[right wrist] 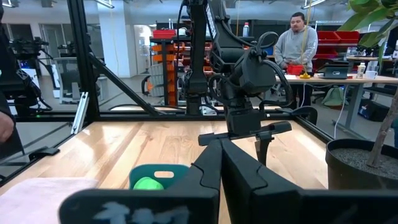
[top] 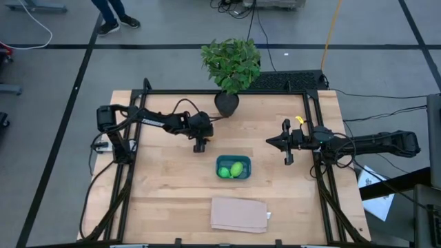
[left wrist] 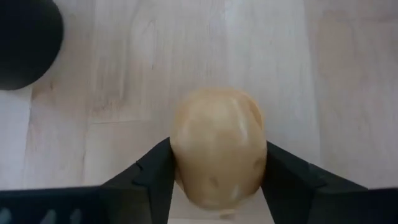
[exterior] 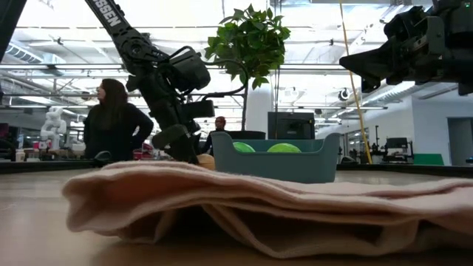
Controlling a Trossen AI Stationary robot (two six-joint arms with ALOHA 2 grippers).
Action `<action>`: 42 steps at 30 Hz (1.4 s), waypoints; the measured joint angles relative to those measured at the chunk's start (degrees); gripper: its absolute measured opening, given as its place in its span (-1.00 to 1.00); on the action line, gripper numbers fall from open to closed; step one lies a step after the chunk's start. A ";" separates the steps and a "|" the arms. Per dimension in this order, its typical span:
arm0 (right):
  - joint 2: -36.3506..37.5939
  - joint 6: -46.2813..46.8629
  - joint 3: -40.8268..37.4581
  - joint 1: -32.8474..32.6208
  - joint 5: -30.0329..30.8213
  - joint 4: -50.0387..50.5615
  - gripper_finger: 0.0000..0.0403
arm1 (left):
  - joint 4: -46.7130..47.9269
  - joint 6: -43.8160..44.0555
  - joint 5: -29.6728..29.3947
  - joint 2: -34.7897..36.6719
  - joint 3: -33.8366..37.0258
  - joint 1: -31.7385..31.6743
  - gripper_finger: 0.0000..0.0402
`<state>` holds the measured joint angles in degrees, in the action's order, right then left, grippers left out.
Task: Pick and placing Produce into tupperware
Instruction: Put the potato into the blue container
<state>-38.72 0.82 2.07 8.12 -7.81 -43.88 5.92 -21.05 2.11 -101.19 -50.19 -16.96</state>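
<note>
The left end effector is low on the counter, its fingers pressed on both sides of the orange-tan piece, just far-left of the tupperware. Two green pieces lie inside the tupperware. The right end effector hangs above the counter to the right, fingers together and holding nothing. A tan pad lies near the tupperware.

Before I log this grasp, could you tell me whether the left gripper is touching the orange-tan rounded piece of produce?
Touching. The left wrist view shows the left gripper with both dark fingers pressed against the orange-tan rounded produce piece.
</note>
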 joint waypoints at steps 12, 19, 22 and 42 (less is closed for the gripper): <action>0.00 0.01 0.00 0.00 -0.01 0.00 -1.00 | 4.02 -0.95 0.39 10.03 0.06 1.30 -0.17; 0.00 0.17 -0.02 0.00 -0.02 0.02 -1.00 | 10.11 -0.67 0.97 19.08 0.06 2.11 -0.02; 0.02 0.19 -0.02 0.00 -0.03 0.01 -1.00 | 12.78 -0.13 1.57 22.85 0.06 2.48 -0.07; 0.02 0.59 -0.02 0.00 -1.47 -0.55 -1.00 | 21.47 4.22 9.82 44.66 0.04 5.11 -0.10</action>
<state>-38.70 1.41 2.04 8.12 -9.28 -44.42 27.38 -16.82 11.92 -56.54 -50.14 -11.86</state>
